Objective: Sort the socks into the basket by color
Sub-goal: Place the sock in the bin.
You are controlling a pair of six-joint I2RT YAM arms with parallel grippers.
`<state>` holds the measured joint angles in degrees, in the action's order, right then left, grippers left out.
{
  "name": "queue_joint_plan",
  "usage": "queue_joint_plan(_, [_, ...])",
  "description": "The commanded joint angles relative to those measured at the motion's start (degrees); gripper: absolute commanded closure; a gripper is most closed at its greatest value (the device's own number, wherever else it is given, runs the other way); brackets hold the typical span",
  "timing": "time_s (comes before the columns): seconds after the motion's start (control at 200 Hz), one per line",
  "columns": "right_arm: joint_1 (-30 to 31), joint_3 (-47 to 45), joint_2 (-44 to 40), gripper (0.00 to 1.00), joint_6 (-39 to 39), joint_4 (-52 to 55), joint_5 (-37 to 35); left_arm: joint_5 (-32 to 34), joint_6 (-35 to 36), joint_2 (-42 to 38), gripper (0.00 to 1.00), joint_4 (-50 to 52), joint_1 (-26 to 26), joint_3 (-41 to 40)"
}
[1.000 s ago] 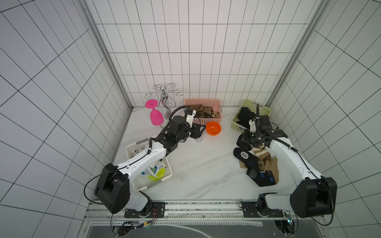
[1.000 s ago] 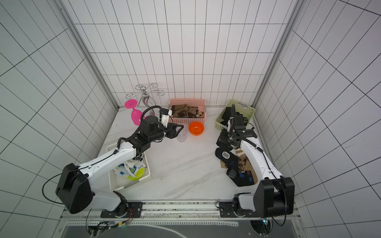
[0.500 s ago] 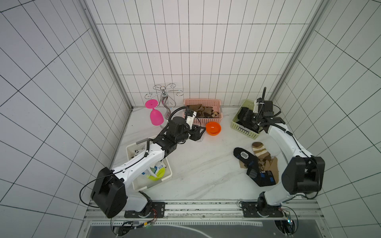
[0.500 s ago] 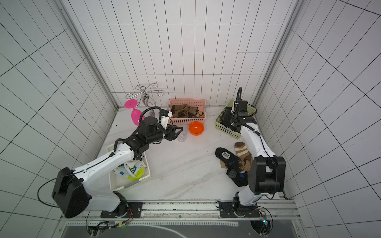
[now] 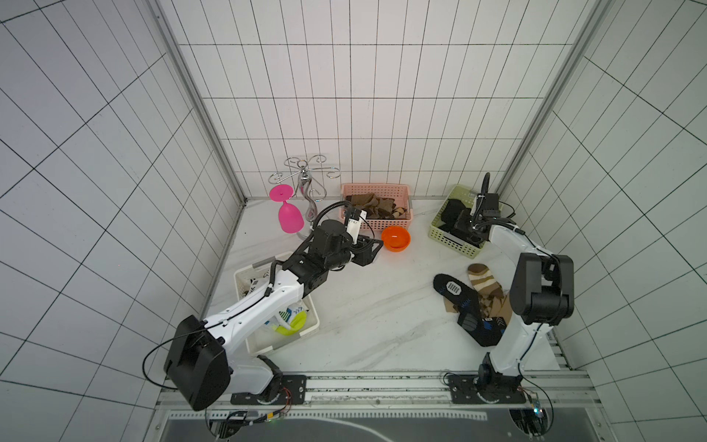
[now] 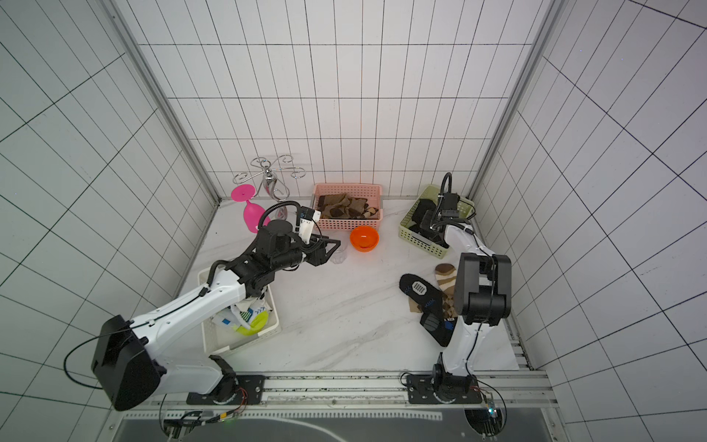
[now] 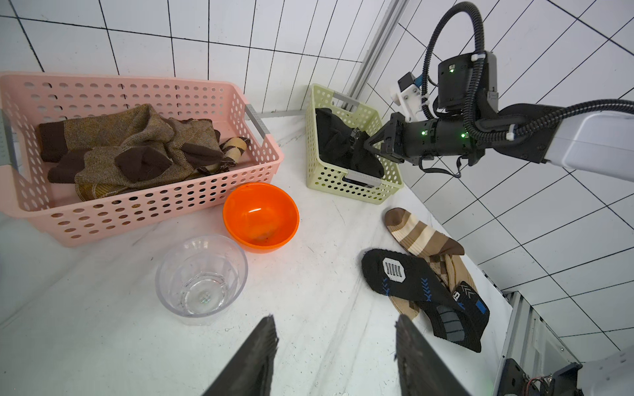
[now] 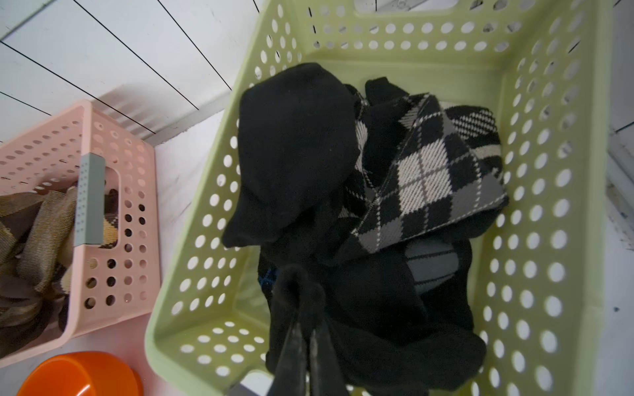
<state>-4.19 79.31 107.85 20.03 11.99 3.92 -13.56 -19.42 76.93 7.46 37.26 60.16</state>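
Right arm [image 5: 509, 245] has swung from the sock pile [image 5: 474, 302] on the worktop [image 5: 363, 313] to the green basket [image 5: 455, 245] | right gripper [image 8: 305, 329] clamped on a black sock [image 8: 298, 288], holding it down among the dark socks [image 8: 298, 137], so a colour-matched drop I'd guess | arm stretched forward, wrist tipped down | left gripper [image 7: 336, 319] half-spread, empty, clear cup [image 7: 201, 274] just ahead of it | sock pile lies on the near side of the green basket

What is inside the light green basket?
Inside the green basket lie a plain black sock and a black-grey argyle sock; the right gripper, jaws shut, pinches a second black sock. Anything beneath the heap is covered.
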Motion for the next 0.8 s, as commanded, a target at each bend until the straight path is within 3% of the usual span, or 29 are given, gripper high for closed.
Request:
queue_joint_plan(0.0, [-0.93, 5.04, 1.78, 0.93, 0.04, 1.48, 0.36, 0.99, 0.94, 0.59, 0.43, 0.27, 0.63, 0.79])
queue_joint_plan(0.14, [-1.26, 5.61, 2.1, 0.63, 1.22, 2.92, -0.23, 1.08, 0.93, 1.26, 0.42, 0.62, 1.46, 1.14])
queue_joint_plan(0.51, [-1.26, 7.47, -2.15, 0.21, 3.79, 5.32, -0.14, 1.35, 1.73, 2.51, 0.4, 1.33, 2.93, 2.28])
queue_joint_plan(0.575, [-1.27, 7.09, -3.68, 0.01, 4.44, 5.39, -0.59, 1.26, 2.28, 2.88, 0.39, 1.41, 3.52, 2.57])
queue_joint_plan(0.794, [-1.29, 3.98, -10.76, 0.01, 7.26, 7.44, -1.26, 1.52, 3.32, 3.93, 0.38, 1.68, 5.06, 2.86])
